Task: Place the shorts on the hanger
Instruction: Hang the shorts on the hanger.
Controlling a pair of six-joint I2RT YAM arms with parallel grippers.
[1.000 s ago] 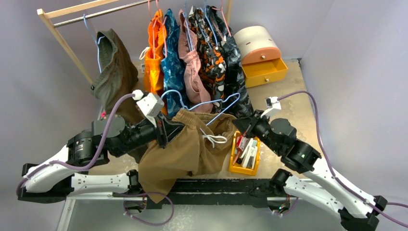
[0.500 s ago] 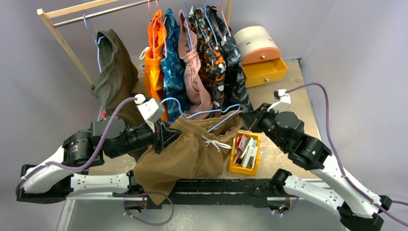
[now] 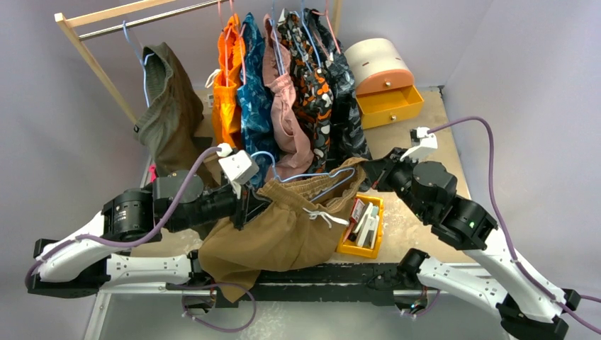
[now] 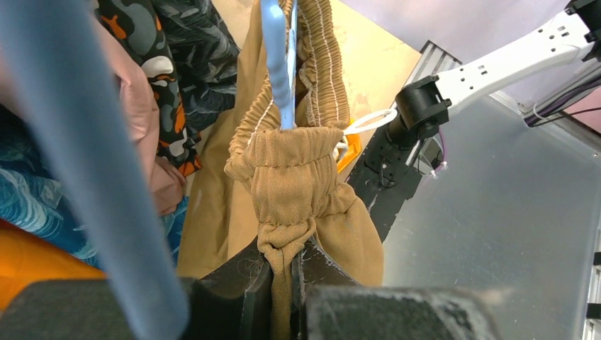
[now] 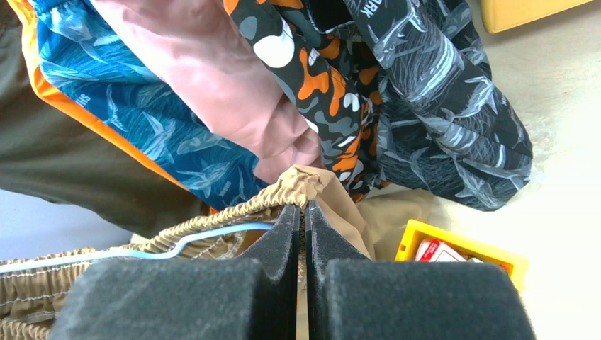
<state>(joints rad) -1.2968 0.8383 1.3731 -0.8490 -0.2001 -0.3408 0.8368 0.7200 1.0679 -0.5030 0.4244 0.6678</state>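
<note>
The tan-brown shorts hang between my two arms, waistband stretched out, white drawstring dangling in front. My left gripper is shut on the left end of the waistband; the left wrist view shows the bunched cloth pinched in my left gripper. My right gripper is shut on the right end, with the gathered waistband poking out above my right gripper. The light-blue hanger lies along the waistband opening, its hook toward the left arm. The hanger wire runs into the waistband, and the hanger shows inside it.
A wooden rack holds an olive-green garment, orange shorts and several patterned garments just behind the shorts. A yellow bin of small items sits on the table under the right arm. A round box with an open yellow drawer stands at the back right.
The right arm raised its end of the shorts and the left arm lowered its end. The right gripper pulled farther right, stretching the waistband along the hanger. Both grips stayed shut.
</note>
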